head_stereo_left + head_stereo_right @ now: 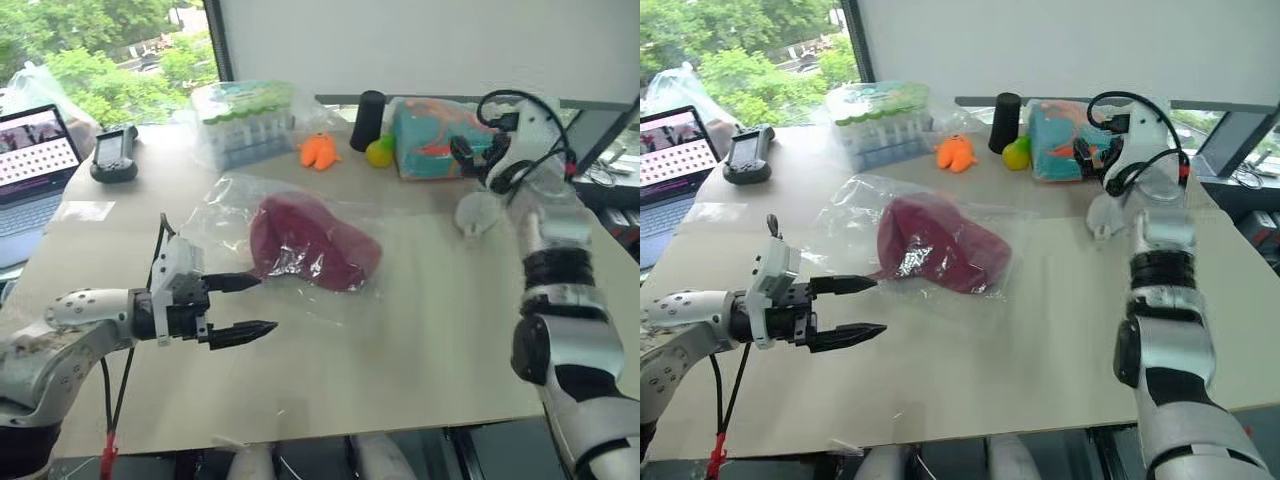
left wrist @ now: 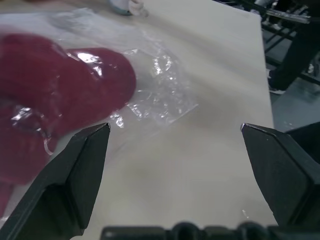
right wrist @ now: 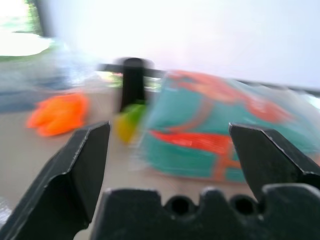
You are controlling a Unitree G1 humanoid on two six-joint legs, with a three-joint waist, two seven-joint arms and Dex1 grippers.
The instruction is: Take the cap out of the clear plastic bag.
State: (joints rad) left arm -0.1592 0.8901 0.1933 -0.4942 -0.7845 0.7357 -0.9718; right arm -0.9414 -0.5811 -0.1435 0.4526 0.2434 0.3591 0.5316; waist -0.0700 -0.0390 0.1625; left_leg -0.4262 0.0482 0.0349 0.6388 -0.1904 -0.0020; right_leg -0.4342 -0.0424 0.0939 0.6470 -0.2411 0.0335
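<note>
Lying near the middle of the table (image 1: 430, 330), the cap (image 1: 312, 243) was seen still enclosed in the clear plastic bag (image 1: 232, 205), its maroon fabric bunched under the crinkled film. The left gripper (image 1: 245, 306) was held low over the near left part of the table, pointed toward the bag, with its jaws spread apart and nothing between them; its upper fingertip was placed just beside the bag's near edge, though contact could not be told. In the left wrist view the cap (image 2: 55, 95) was shown beyond the parted fingers (image 2: 75, 175). The right gripper (image 1: 1092, 147) was raised at the far right, level with the teal box (image 1: 430, 135), its jaws likewise released and empty. A small white pouch (image 1: 478, 212) was left on the table just below that arm. Along the far edge were set a bagged tube rack (image 1: 245, 122), an orange toy (image 1: 319, 151), a black cylinder (image 1: 367, 120) and a yellow-green fruit (image 1: 380, 151). A laptop (image 1: 30, 165) and a handheld device (image 1: 114, 155) were placed at the far left.
</note>
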